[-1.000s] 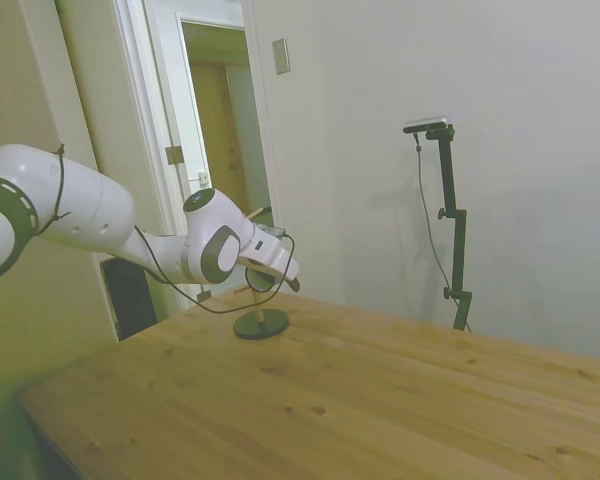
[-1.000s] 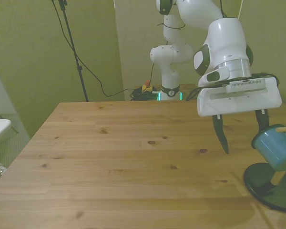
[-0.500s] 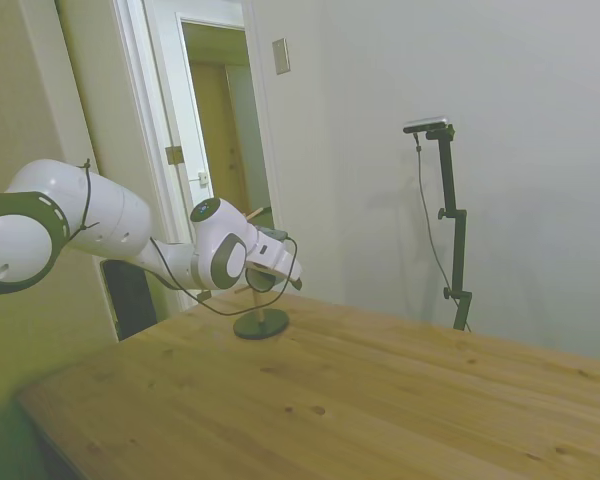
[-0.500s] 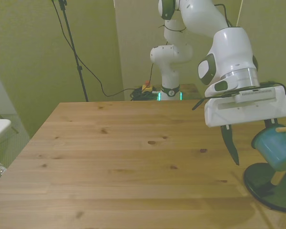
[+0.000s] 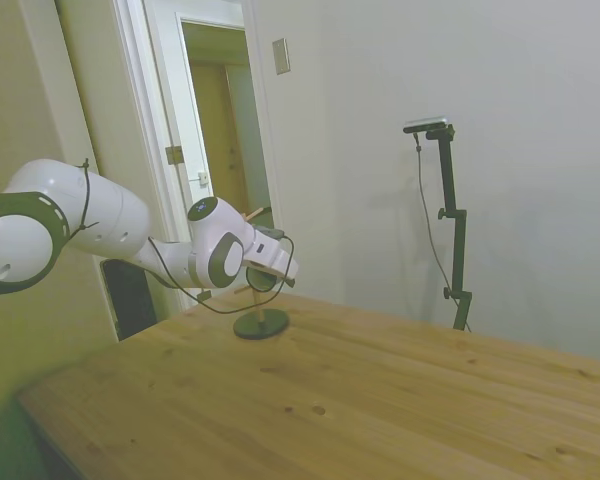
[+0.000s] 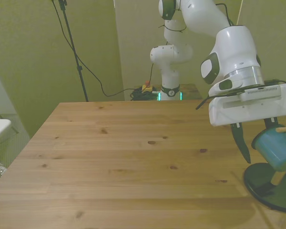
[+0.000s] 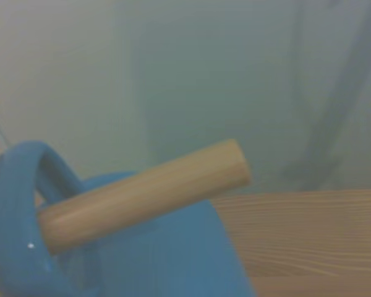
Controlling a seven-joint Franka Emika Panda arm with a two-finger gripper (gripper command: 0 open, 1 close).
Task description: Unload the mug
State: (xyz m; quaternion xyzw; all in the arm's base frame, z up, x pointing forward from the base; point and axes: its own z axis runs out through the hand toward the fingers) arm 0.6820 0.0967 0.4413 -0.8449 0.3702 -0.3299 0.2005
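one mug (image 6: 276,150) hangs by its handle on a wooden peg (image 7: 142,195) of the stand (image 6: 270,185), at the front view's right table (image 6: 124,162) edge. jaws are apart, gripper (image 6: 255,139) right beside the mug, not gripping it.

My arm (image 5: 90,225) reached in low from the side view's left, its thick white links bent at the elbow and the forearm (image 5: 215,258) sloping downward toward the wrist. In the front view the wrist (image 6: 233,52) stood well above the worktop, carrying the broad white flange of my tool (image 6: 255,139), which pointed down. Its two dark fingers (image 6: 241,142) hung apart, jaws spread wide, one plainly visible on the front view's left side and the other partly hidden. A black cable (image 5: 195,298) looped loosely beneath my forearm.
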